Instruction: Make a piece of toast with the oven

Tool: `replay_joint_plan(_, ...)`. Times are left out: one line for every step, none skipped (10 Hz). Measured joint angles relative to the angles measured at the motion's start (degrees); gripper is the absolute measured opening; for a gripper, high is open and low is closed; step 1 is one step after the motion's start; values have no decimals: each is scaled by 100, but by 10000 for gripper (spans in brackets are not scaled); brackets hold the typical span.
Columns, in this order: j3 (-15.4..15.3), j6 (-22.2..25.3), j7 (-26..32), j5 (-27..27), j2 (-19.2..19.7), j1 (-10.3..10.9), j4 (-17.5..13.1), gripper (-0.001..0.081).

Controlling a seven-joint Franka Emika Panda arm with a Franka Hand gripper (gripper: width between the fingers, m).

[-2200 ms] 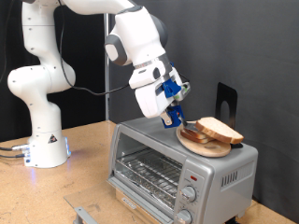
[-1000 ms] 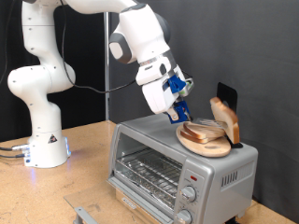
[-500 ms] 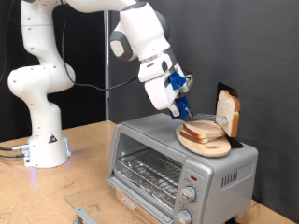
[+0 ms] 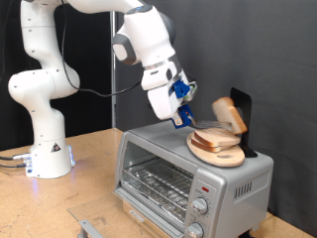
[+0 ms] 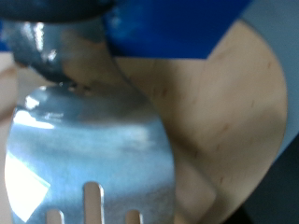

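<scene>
The piece of toast (image 4: 230,113) stands tilted on its edge over the exterior view's right side of the round wooden board (image 4: 216,151). That board lies on top of the silver oven (image 4: 149,157). My gripper (image 4: 179,103) hangs just above the oven's top, to the exterior view's left of the board, shut on a metal spatula (image 4: 184,92). The spatula's blade reaches toward the board under the toast. In the wrist view the slotted metal blade (image 5: 89,154) fills the foreground, with the board (image 5: 238,121) behind it. The toast is out of the wrist view.
A black upright panel (image 4: 242,103) stands on the oven's top behind the toast. The oven's two knobs (image 4: 201,207) face the camera, and its wire rack (image 4: 154,182) shows at the front. My arm's white base (image 4: 45,149) stands on the wooden table at the exterior view's left.
The toast lay tilted over the board, was levered up onto its edge against the black panel, and now leans back over the board. My gripper rose, then dipped slightly leftward.
</scene>
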State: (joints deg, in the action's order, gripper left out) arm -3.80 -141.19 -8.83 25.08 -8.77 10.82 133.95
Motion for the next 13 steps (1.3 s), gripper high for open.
replay_joint_plan(3, 10, 11, 0, -89, -3, 147, 431)
replay_joint_plan(10, 10, 11, 0, -165, -9, 275, 431)
replay_joint_plan(20, 10, 10, 0, -223, -18, 384, 431)
replay_joint_plan(25, 10, 7, 0, -263, -35, 470, 431)
replay_joint_plan(29, 10, 5, 0, -300, -52, 547, 431)
replay_joint_plan(33, 10, 3, 0, -339, -64, 624, 431)
replay_joint_plan(39, 10, 1, 0, -374, -69, 691, 431)
replay_joint_plan(43, 10, 1, 0, -401, -76, 750, 431)
replay_joint_plan(43, 10, 1, 0, -430, -84, 802, 431)
replay_joint_plan(44, 10, 1, 0, -464, -88, 846, 431)
replay_joint_plan(45, 8, 1, 2, -499, -89, 884, 431)
replay_joint_plan(45, 8, 1, 9, -529, -89, 910, 431)
replay_joint_plan(45, 9, 3, 15, -553, -89, 934, 431)
